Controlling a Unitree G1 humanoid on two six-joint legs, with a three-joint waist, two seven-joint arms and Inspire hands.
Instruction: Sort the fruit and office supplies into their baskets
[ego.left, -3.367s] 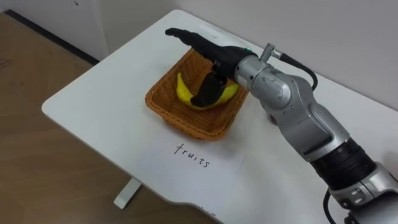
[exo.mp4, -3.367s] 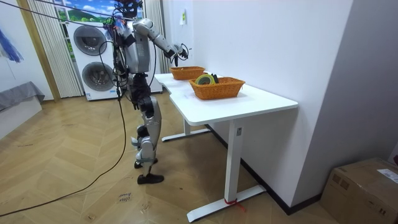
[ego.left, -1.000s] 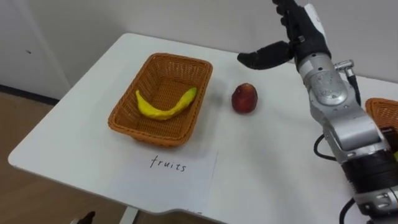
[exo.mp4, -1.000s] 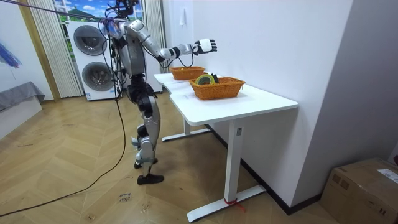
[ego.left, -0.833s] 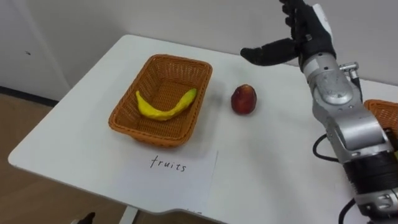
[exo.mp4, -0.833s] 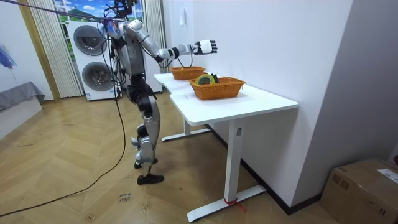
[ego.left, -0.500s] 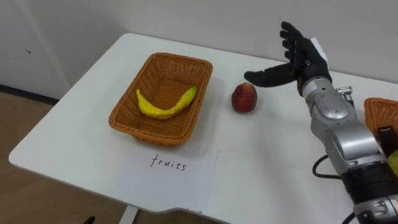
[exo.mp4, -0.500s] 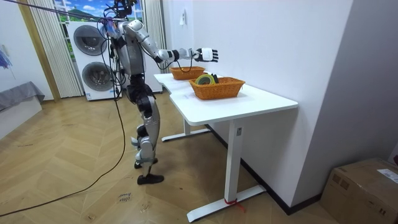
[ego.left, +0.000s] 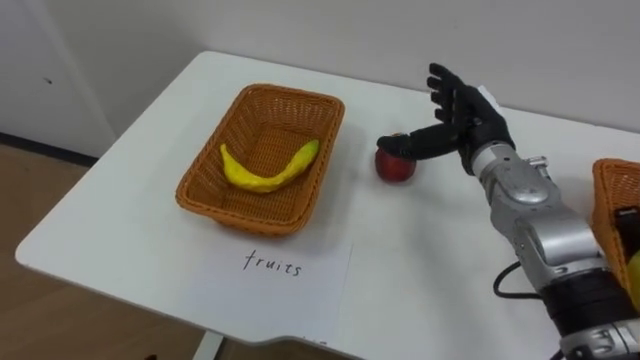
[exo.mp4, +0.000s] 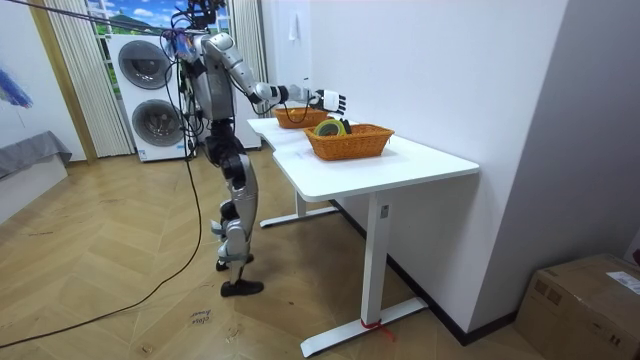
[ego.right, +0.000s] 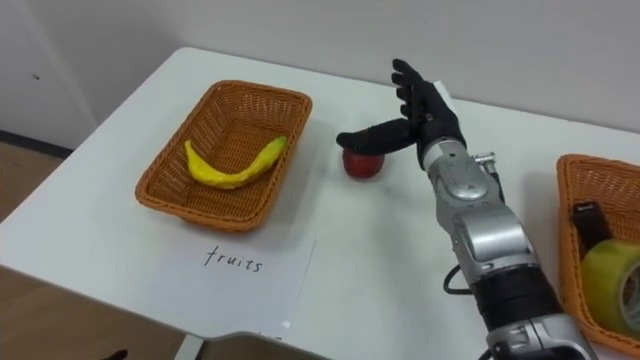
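A red apple (ego.left: 396, 167) lies on the white table (ego.left: 140, 200), just right of a wicker basket (ego.left: 326, 158) that holds a yellow banana (ego.left: 268, 167). My right hand (ego.left: 463, 113) hovers open over the apple with its fingers spread, and its thumb reaches across the apple's top. I cannot tell whether the thumb touches it. A sheet of paper with a handwritten word (ego.left: 277, 268) lies in front of the basket. In the room view I stand at the table's end with my right arm (exo.mp4: 290, 94) stretched out over it.
A second wicker basket (ego.right: 600, 163) stands at the right, holding a roll of yellowish tape (ego.right: 612, 272) and a black item (ego.right: 588, 222). A white wall runs along the table's far edge. Bare tabletop lies between the two baskets.
My right hand has come down from high above the table and now sits over the apple. Before that it left the banana in the basket, and the camera turned right.
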